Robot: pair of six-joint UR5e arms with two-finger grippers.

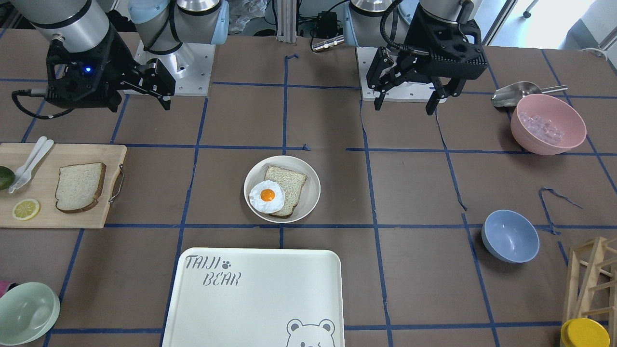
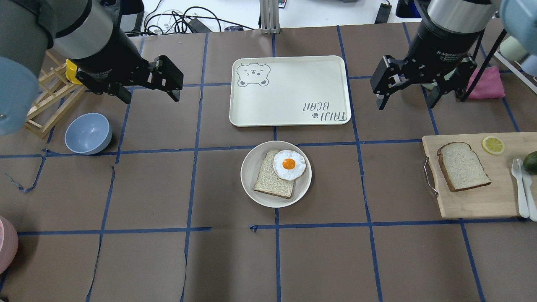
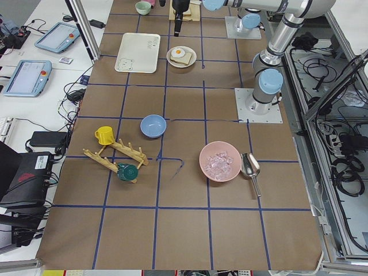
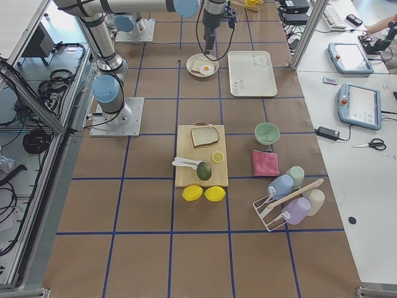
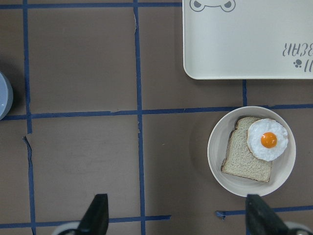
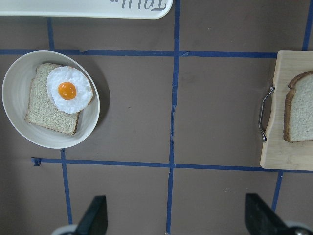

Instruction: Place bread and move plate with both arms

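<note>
Two tools were held wide open and empty, left tool and right tool; the bread was judged ungrasped, a right-side descent onto it being called for.

Bright, even light leaves soft, short shadows (one darkens the table beside the plate); all views are sharp.

Table centre: plate (slice in it, egg on the slice), tray just beyond it, bread on the cutting board to the robot's right.

Brown table, blue tape grid
</note>
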